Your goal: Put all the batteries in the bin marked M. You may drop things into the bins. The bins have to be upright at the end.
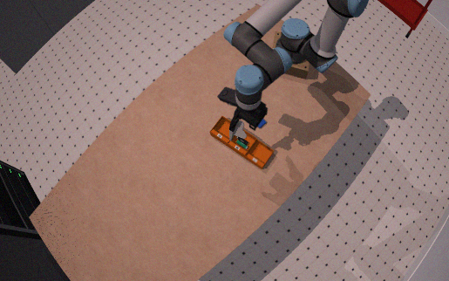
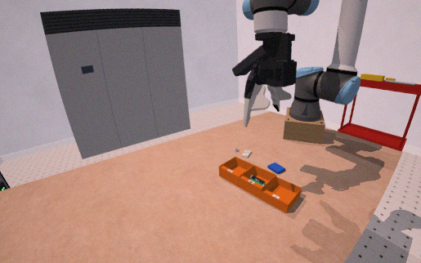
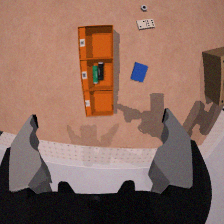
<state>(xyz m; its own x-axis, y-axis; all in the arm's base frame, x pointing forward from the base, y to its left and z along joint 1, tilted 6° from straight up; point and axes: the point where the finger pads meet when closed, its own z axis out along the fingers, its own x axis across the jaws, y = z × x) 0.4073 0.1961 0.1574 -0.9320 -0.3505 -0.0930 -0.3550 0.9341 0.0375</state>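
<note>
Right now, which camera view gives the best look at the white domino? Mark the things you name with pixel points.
The wrist view: the white domino (image 2: 246, 153) (image 3: 146, 24) lies face up there, unobstructed, its black dots visible. The exterior view shows it small and slanted, dots unreadable. The top view doesn't show it.
</note>
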